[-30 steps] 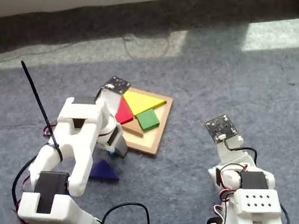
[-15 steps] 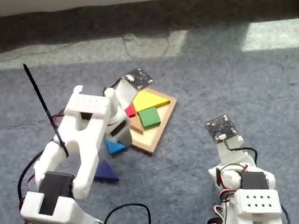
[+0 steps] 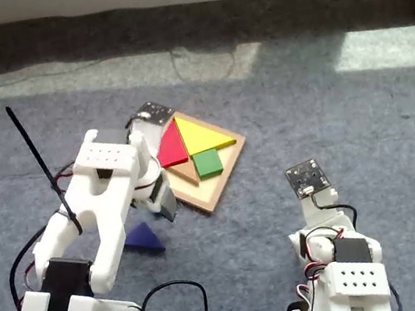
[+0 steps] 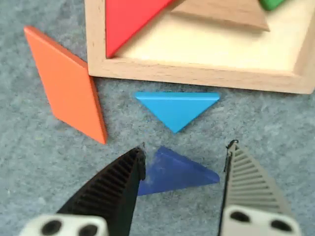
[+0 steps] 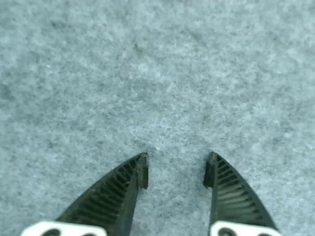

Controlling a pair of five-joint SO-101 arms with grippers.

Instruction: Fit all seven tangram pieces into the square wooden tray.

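Wooden tray [image 4: 197,76] (pale, raised rim) holds red triangle [image 4: 130,19]

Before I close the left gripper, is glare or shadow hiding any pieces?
High view: sun patches lie on the carpet beyond the tray, off the pieces. Left wrist view: even light, no glare; dark blue triangle, light blue triangle and orange parallelogram show plainly ahead of the left gripper.

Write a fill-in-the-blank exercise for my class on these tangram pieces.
The parallelogram lying on the carpet is ___.
The square piece in the wooden tray is ___.
The dark blue piece under the open left gripper is a ___.
Missing words: orange; green; triangle.
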